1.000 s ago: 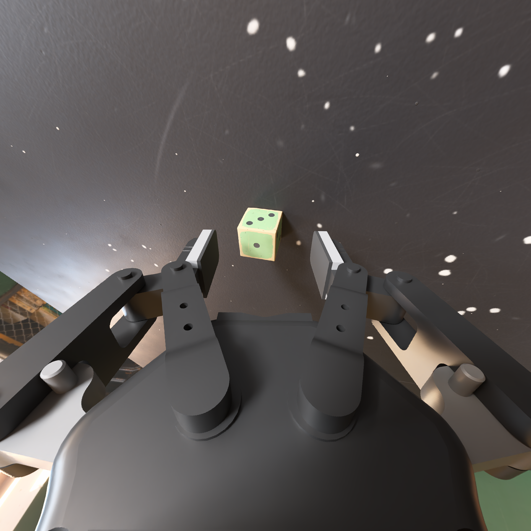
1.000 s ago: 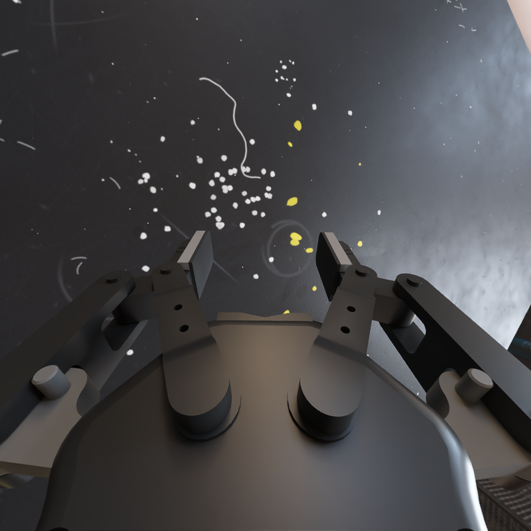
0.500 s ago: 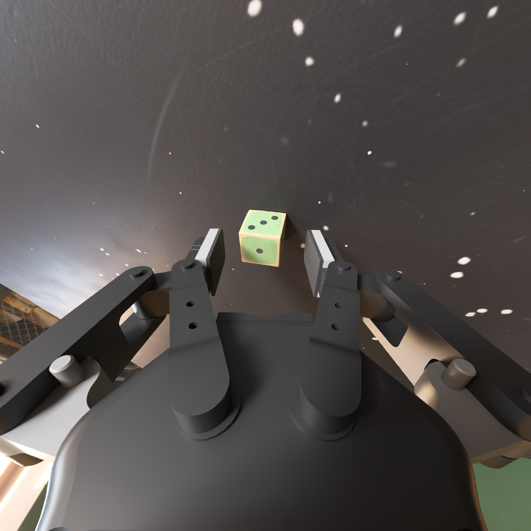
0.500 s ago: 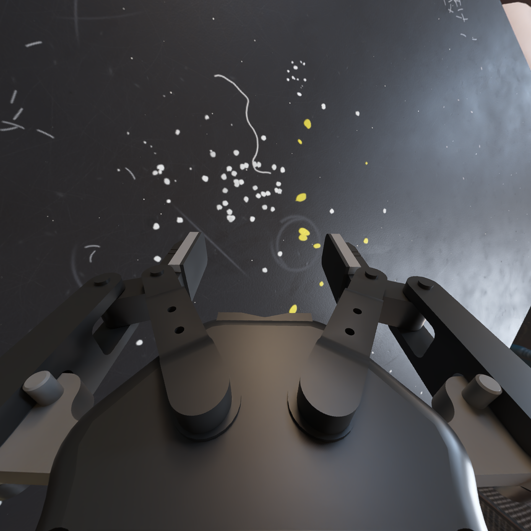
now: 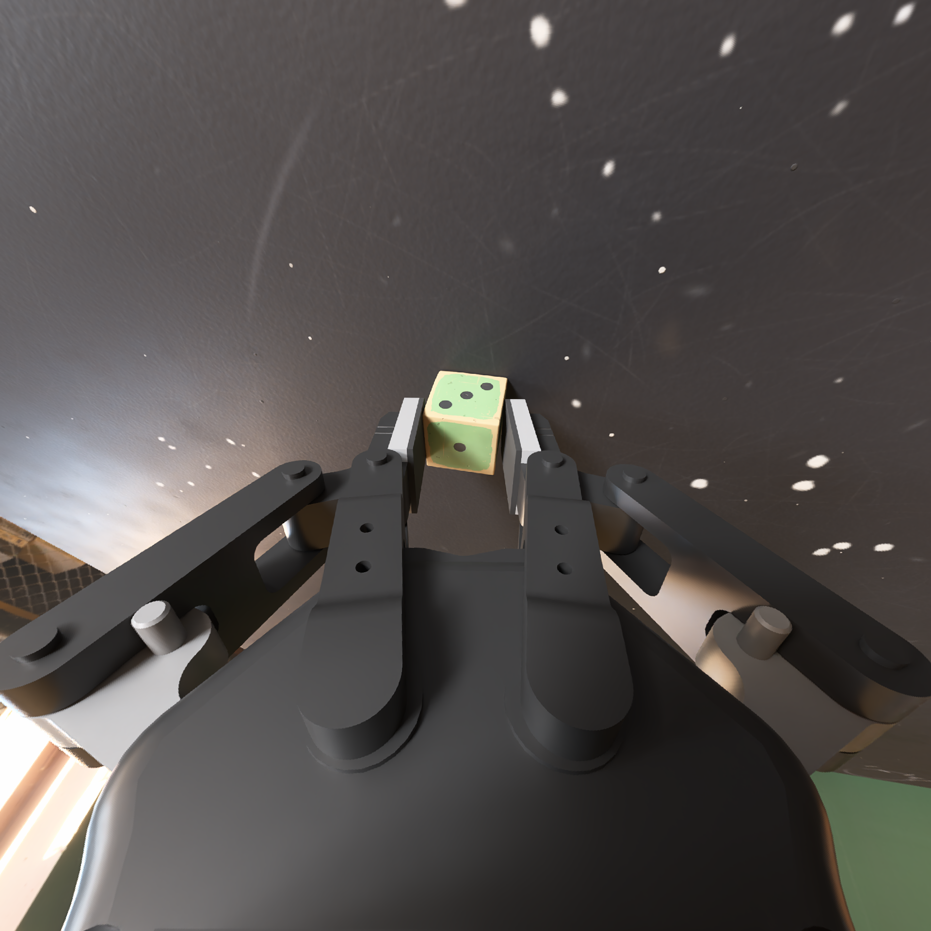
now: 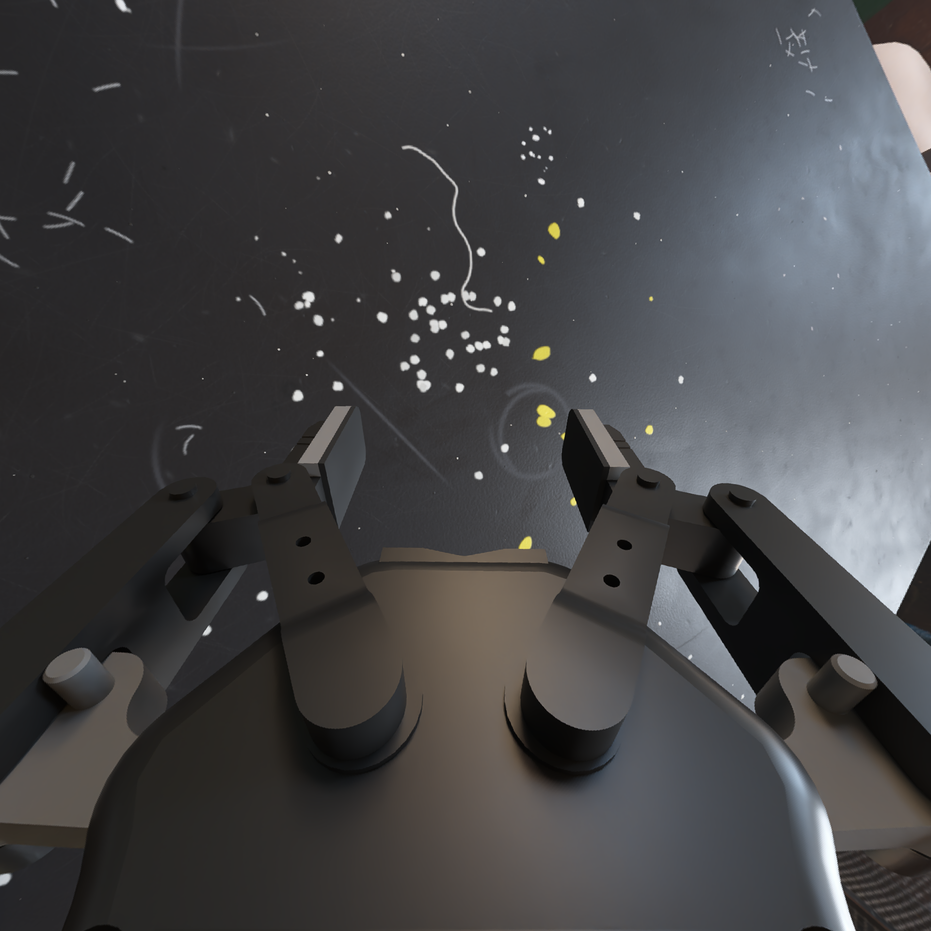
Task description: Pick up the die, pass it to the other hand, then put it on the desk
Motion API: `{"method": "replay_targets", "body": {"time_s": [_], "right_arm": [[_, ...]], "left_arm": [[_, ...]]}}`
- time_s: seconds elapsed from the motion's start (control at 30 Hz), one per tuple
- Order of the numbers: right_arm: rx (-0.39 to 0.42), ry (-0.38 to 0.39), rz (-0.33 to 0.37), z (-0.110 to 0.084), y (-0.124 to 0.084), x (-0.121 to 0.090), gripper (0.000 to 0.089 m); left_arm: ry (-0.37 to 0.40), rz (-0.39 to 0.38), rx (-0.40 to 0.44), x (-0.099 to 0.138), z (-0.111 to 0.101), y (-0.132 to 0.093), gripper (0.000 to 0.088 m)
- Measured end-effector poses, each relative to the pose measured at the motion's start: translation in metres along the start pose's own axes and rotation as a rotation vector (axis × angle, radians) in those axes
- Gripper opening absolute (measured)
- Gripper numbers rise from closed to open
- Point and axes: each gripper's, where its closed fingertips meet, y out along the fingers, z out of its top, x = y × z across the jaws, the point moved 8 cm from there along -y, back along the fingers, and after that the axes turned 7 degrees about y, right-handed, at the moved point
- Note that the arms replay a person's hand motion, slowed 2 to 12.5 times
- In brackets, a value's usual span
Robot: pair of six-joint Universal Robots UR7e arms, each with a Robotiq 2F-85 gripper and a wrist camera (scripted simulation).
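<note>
Green die (image 5: 464, 423) sits squarely between the left gripper (image 5: 463, 443) jaws on the dark worktop (image 5: 252, 201).

Both pads flank the die's side faces, touching or all but touching; whether they grip yet I cannot tell. Right gripper (image 6: 463, 453) hangs over speckled worktop, jaws spread and empty, die out of its view, so the left is nearer.

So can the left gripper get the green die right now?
Probably yes. The left gripper has its pads on either side of the green die, which sits on the dark desk. Nothing blocks it, though whether both pads touch is unclear.
</note>
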Motion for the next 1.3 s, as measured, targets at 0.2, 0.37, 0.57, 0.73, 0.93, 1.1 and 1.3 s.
{"method": "replay_targets", "body": {"time_s": [0.2,0.37,0.57,0.73,0.93,1.1,1.3], "right_arm": [[0.012,-0.005,0.002,0.0,-0.002,-0.003,0.069],[0.022,-0.007,0.005,0.0,-0.004,-0.006,0.0689],[0.053,-0.009,0.008,0.0,-0.005,-0.01,0.0686],[0.102,-0.018,0.018,0.003,-0.007,-0.015,0.0681],[0.205,-0.05,0.036,0.008,-0.009,-0.023,0.0679],[0.317,-0.103,0.061,0.014,-0.011,-0.034,0.0676],[0.429,-0.175,0.095,0.021,-0.013,-0.05,0.067]], "left_arm": [[-0.005,-0.008,-0.009,0.0,-0.001,0.0,0.0273],[-0.018,-0.013,-0.015,0.0,-0.002,-0.002,0.0273],[-0.049,-0.014,0.004,0.001,-0.002,-0.007,0.0273],[-0.088,-0.018,0.065,0.003,-0.001,-0.015,0.0274],[-0.154,-0.042,0.199,0.009,0.003,-0.03,0.0273],[-0.219,-0.1,0.366,0.017,0.01,-0.046,0.0274],[-0.292,-0.219,0.609,0.029,0.021,-0.068,0.0273]]}}
